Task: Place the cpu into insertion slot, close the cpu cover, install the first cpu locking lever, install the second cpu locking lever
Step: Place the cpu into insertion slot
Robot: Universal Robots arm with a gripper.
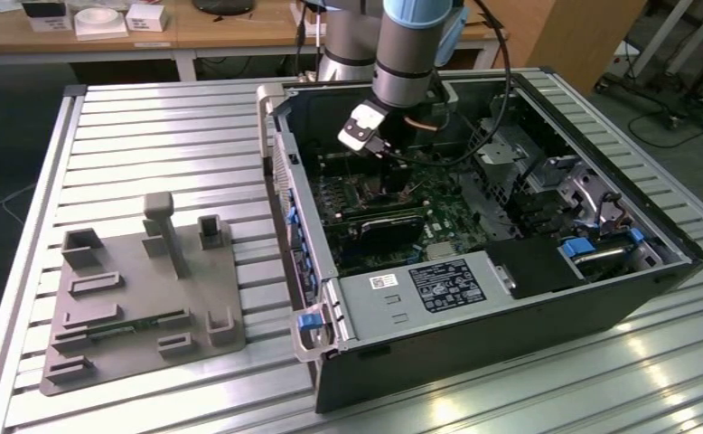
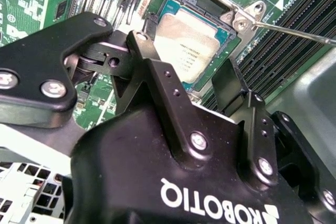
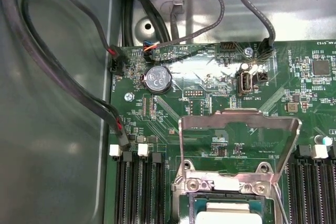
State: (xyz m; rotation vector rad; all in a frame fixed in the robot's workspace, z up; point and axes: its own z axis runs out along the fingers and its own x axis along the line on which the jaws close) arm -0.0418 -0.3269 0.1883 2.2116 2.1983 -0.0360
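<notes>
Gripper (image 2: 184, 55) open, empty, fingers (image 2: 157, 74) spread above cpu (image 2: 191, 43) edges, cpu seated in slot (image 3: 226, 184), cover (image 3: 239, 120) raised.

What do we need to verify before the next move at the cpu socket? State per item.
1. cpu lying flat in the insertion slot: ok, seen in the second wrist view.
2. cpu cover closed: not ok; it stands raised over the slot in the first wrist view.
3. locking lever latched: not ok; the thin rod juts free beside the slot.
4. Other locking lever: cannot tell.
5. gripper empty: ok; open over the cpu, holding nothing.
6. cables off the slot: ok; they lie at the board's edge.
</notes>
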